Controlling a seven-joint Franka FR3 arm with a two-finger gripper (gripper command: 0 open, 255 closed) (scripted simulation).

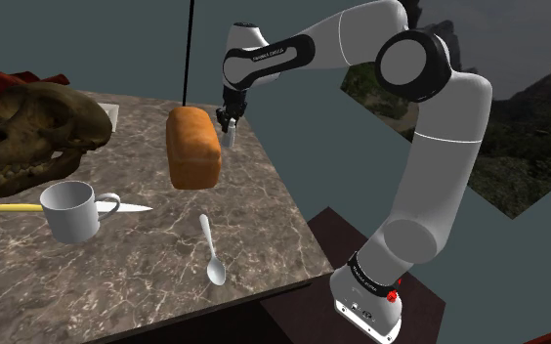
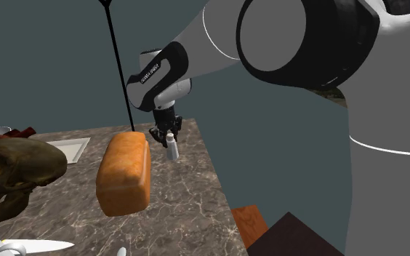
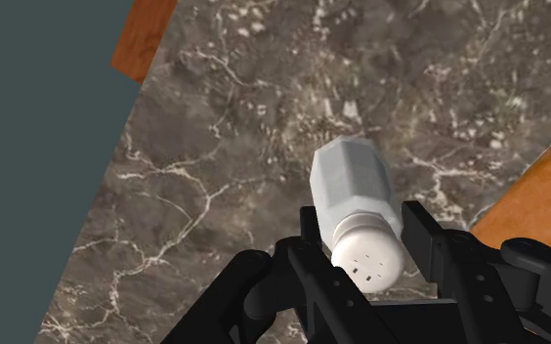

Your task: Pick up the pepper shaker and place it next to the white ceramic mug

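shoulder view, end effector (image 1: 229, 124): you see it hanging from the white arm (image 1: 430, 147), just beside the bread loaf (image 1: 193, 147) on the shoulder view's right, pinching the pepper shaker (image 1: 232, 138).
shoulder view, pepper shaker: small and pale, just beside the bread loaf's upper end, over the marbled tabletop (image 1: 264, 210) near its far edge.
shoulder view, mug (image 1: 71, 210): white, well apart from the pepper shaker, in front of the bread loaf toward the shoulder view's lower left.
shoulder view, knife (image 1: 0, 206): yellow-handled, lying flat and passing behind the mug, on the same side of the bread loaf.
shoulder view, spoon (image 1: 211, 252): pale, lying in front of the bread loaf, nearer you.
shoulder view, skull (image 1: 34, 137): dark animal skull, to the bread loaf's left in this view.

second exterior view, end effector (image 2: 169, 137): just beside the bread loaf's (image 2: 125, 174) far end, on this view's right.
second exterior view, pepper shaker (image 2: 171, 148): hanging below the fingers; you cannot tell whether its base touches the tabletop (image 2: 189, 196).
second exterior view, black pole (image 2: 116, 58): rising behind the bread loaf.
second exterior view, skull (image 2: 11, 174): left of the bread loaf.

wrist view, end effector (image 3: 364, 239): its black fingers (image 3: 425, 239) clasp the pepper shaker (image 3: 354, 186) from both sides, just under the cap.
wrist view, pepper shaker: pale faceted body pointing away from the end effector over the tabletop (image 3: 215, 156); its white cap with small dark holes faces you.
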